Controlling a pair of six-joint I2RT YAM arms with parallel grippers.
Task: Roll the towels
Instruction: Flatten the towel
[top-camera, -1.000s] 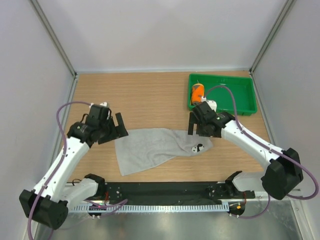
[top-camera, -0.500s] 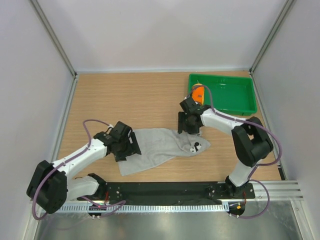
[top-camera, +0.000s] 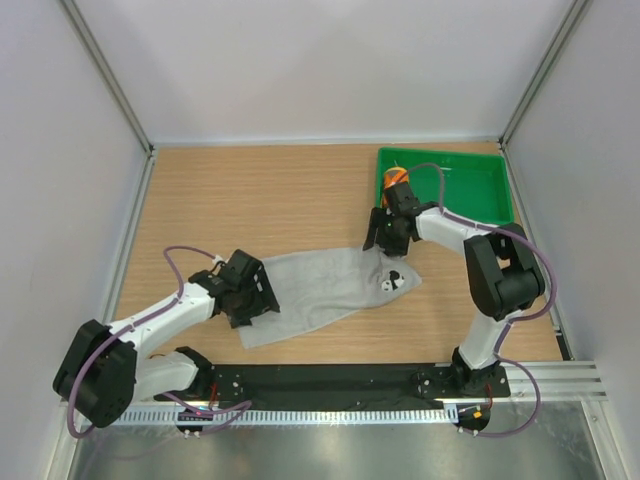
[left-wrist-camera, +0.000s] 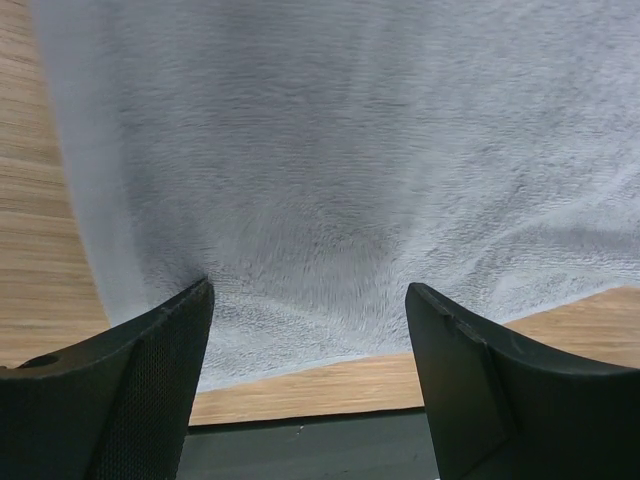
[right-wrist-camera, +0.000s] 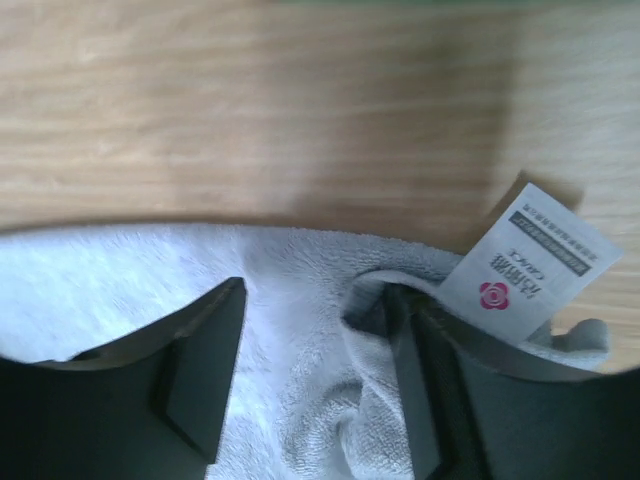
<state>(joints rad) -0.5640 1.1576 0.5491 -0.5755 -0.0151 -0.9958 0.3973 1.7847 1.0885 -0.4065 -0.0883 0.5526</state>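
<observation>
White care label (right-wrist-camera: 525, 262) (red flower logo, print unreadable) on grey towel (right-wrist-camera: 300, 340)

Top view: I get bright, even overhead light, only soft shadows under the arms on the table (top-camera: 280, 190). Left wrist: grey towel (left-wrist-camera: 350, 180) is palest toward the right. Right wrist: towel glares white at left, a dark shadow bands the far wood, right gripper (right-wrist-camera: 315, 300) is dark and soft-edged, and label (right-wrist-camera: 525, 262) print is unreadable.
</observation>
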